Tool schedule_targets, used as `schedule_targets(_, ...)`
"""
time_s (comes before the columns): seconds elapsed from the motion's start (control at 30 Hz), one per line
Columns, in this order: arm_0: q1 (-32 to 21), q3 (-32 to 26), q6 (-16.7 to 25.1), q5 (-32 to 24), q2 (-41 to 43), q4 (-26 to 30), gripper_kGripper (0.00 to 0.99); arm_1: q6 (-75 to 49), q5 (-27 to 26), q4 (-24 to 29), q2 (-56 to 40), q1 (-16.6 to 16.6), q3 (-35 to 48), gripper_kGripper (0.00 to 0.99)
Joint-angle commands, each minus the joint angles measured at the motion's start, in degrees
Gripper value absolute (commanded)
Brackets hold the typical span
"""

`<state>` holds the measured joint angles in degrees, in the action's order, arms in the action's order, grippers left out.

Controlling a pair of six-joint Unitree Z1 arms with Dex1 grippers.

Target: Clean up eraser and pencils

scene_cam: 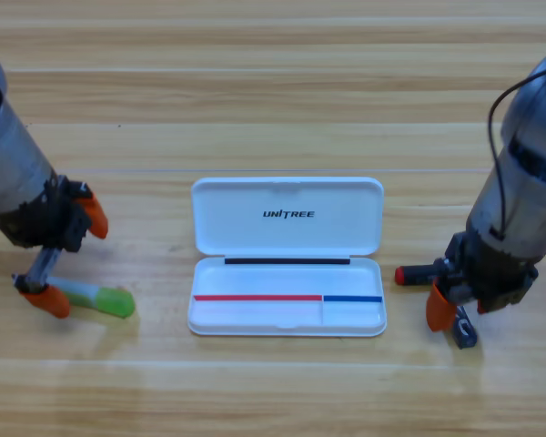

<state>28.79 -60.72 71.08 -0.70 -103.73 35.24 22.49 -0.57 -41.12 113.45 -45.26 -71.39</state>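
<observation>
Likely light, stiff, slick – best pinched mid-barrel: bright green plastic pencil left of white open case, straddled by spread left gripper; right gripper – state unclear.

Arms: two, the left arm at the frame's left edge, the right arm at its right edge.
Grippers: two, the left gripper and the right gripper.
Orange fingers in view: three, two on the left and one on the right.
Pencils: two, the green pencil at lower left, the red pencil at right, largely covered.
Eraser: one black eraser, lower right.
Case: one open white case, centre.
Table: one wooden table.
</observation>
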Motion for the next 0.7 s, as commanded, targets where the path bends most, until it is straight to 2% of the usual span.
schedule_targets(0.03,-1.01,1.48,-2.44,1.66,-3.06,-0.79,0.976,0.45,-1.01,0.60,5.11,1.93,0.29,0.492)
schedule_targets(0.2,-0.93,1.92,-3.32,1.93,-3.76,-1.32,0.969,0.45,-0.93,0.60,6.43,2.45,0.55,0.486)
schedule_targets(0.23,-0.84,2.09,-3.58,1.93,-3.94,-1.49,0.966,0.45,-0.93,0.60,6.61,2.54,0.73,0.428)
schedule_targets(0.3,-0.75,2.18,-3.85,1.93,-4.29,-1.76,0.963,0.45,-0.93,0.60,6.69,2.63,0.90,0.081)
schedule_targets(0.33,-0.75,2.27,-3.94,1.93,-4.47,-1.93,0.963,0.45,-1.01,0.60,6.52,2.63,0.90,0.000)
schedule_targets(0.5,-0.75,3.76,-4.20,1.75,-5.08,-3.86,0.956,-5.70,-1.01,-1.33,3.97,2.89,-0.68,0.000)
schedule_targets(0.57,-0.75,4.29,-4.20,1.66,-5.26,-4.74,0.948,-17.30,-1.89,-6.34,1.68,2.89,-4.90,0.000)
schedule_targets(0.63,-0.75,4.91,-4.20,1.58,-5.35,-5.71,0.930,-33.65,-7.17,-14.78,-0.07,2.45,-10.96,0.000)
schedule_targets(0.67,-0.75,5.08,-4.20,1.49,-5.52,-5.97,0.923,-38.57,-7.87,-17.77,-0.87,2.19,-13.25,0.000)
schedule_targets(0.7,-0.75,5.08,-4.20,1.40,-5.61,-6.33,0.902,-41.21,-8.49,-18.65,-1.74,1.84,-14.21,0.000)
